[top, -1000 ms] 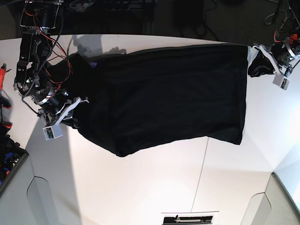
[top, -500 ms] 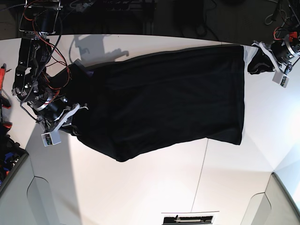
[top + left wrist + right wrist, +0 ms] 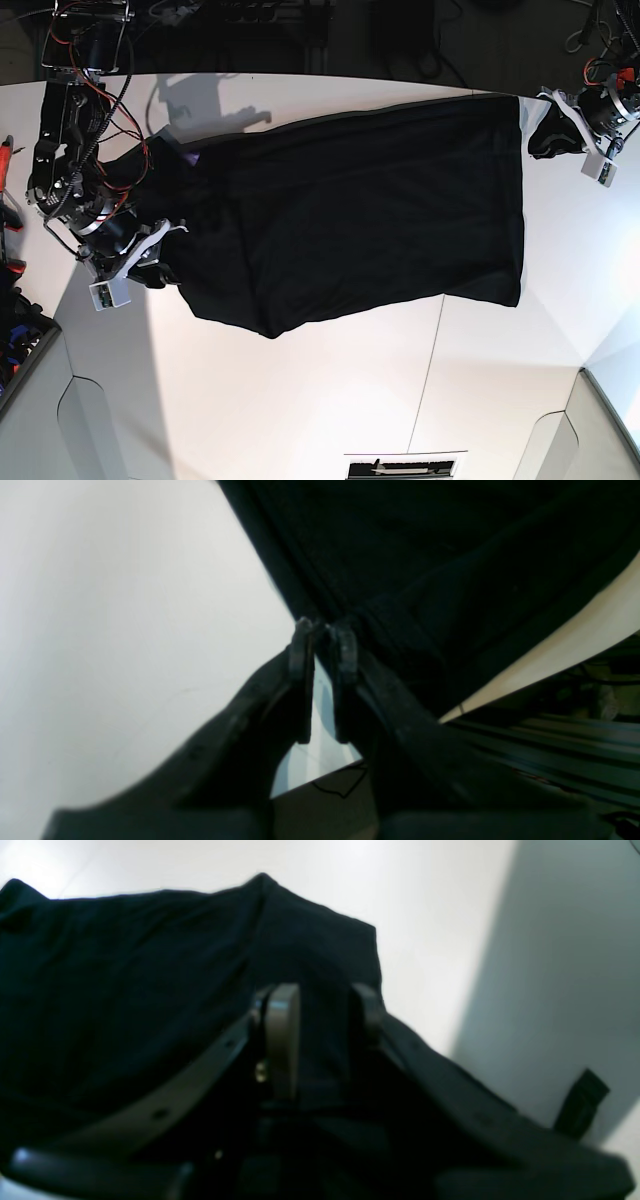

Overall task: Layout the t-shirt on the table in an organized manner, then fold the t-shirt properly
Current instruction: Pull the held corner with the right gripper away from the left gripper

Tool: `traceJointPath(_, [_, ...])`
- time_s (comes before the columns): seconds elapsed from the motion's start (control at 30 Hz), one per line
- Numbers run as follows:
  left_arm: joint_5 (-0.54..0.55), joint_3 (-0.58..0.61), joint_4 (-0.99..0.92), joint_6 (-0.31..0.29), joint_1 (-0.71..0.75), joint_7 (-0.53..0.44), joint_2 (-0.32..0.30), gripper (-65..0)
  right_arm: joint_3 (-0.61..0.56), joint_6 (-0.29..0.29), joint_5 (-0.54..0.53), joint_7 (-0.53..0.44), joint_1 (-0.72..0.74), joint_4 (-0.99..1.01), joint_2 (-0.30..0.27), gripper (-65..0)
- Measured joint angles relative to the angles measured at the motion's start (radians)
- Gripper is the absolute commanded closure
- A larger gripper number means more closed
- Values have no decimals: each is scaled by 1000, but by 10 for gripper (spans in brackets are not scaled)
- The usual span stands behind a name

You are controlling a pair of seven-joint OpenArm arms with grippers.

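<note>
Shirt position: you have the t-shirt (image 3: 370, 205) spread across the far half of the table (image 3: 300, 400), one narrow end at each arm, the body lying mostly flat between them.
Long axis: it runs side to side in the base view, from the right gripper (image 3: 150, 262) on that view's left to the left gripper (image 3: 553, 138) on its right; the near hem sags toward you around the middle.
Left gripper: in its wrist view the jaws are pressed almost together and hold nothing at the tips, near the edge of the t-shirt (image 3: 425, 570); the cloth stretches away from the left gripper (image 3: 324, 630) toward the other arm.
Right gripper: its wrist view shows the jaws parted, with the t-shirt (image 3: 125, 990) lying in the gap and beyond the right gripper (image 3: 320, 1000); you cannot tell whether the fingers (image 3: 282, 1030) still bear on the cloth.
Nearer arm: each arm sits at its own end, so any next tug or release turns on that side-to-side line.
Change: against the earlier base frames, the right gripper's end of the shirt has slackened and the near hem bulges lower and further along; the right jaws, then closed, have spread. The left gripper's end looks unchanged.
</note>
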State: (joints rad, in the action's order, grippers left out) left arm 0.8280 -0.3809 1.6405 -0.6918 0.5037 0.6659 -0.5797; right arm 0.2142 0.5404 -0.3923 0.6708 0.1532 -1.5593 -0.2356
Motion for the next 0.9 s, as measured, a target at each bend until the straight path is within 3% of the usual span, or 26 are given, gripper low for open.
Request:
traceJointPath(0.23, [3, 0, 0, 0, 0, 0, 0, -72, 0, -43, 105, -149, 8, 130, 0, -178])
traceJointPath(0.4, [3, 0, 0, 0, 0, 0, 0, -72, 0, -49, 108, -169, 81, 261, 0, -182])
traceJointPath(0.57, [3, 0, 0, 0, 0, 0, 0, -72, 1, -50, 84, -192, 172, 378, 1, -244])
traceJointPath(0.9, [3, 0, 0, 0, 0, 0, 0, -72, 3, -21, 86, -188, 189, 465, 73, -244])
